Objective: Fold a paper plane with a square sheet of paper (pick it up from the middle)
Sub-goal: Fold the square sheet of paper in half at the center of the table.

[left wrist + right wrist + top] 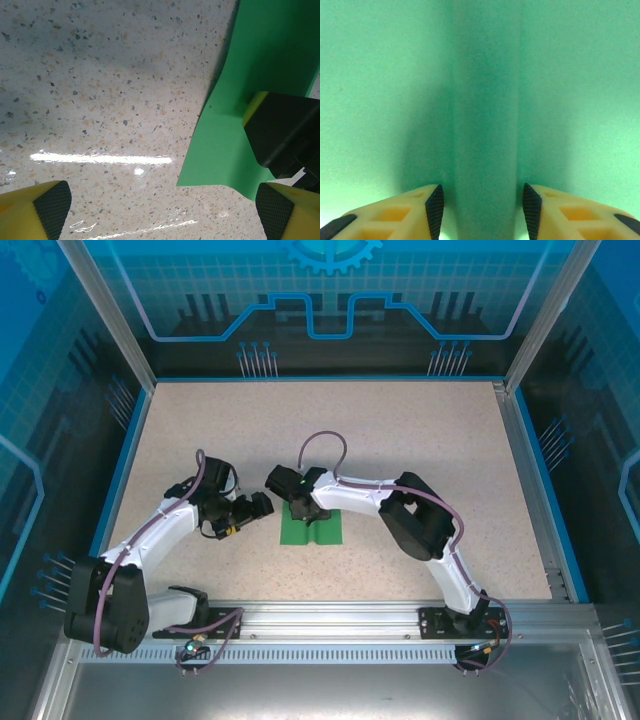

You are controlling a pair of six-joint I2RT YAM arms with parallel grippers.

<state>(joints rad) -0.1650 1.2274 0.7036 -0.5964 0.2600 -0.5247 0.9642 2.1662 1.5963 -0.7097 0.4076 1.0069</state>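
The square sheet of paper (326, 531) is green and lies on the table in front of the arms, its middle humped up. My right gripper (300, 513) points down onto that middle. In the right wrist view its fingertips (434, 210) stand partly apart, pressed onto the square sheet of paper (380, 90), with a raised ridge of paper between them (482, 212). My left gripper (262, 506) hovers just left of the sheet. It is wide open (167, 220) over bare table, with a corner of the square sheet of paper (225, 145) between its fingers' far ends.
The speckled table (400, 440) has a blue rim and glass walls around it. The right gripper's black body (285, 130) sits on the sheet close to my left gripper's right finger. An aluminium rail (330, 620) runs along the near edge.
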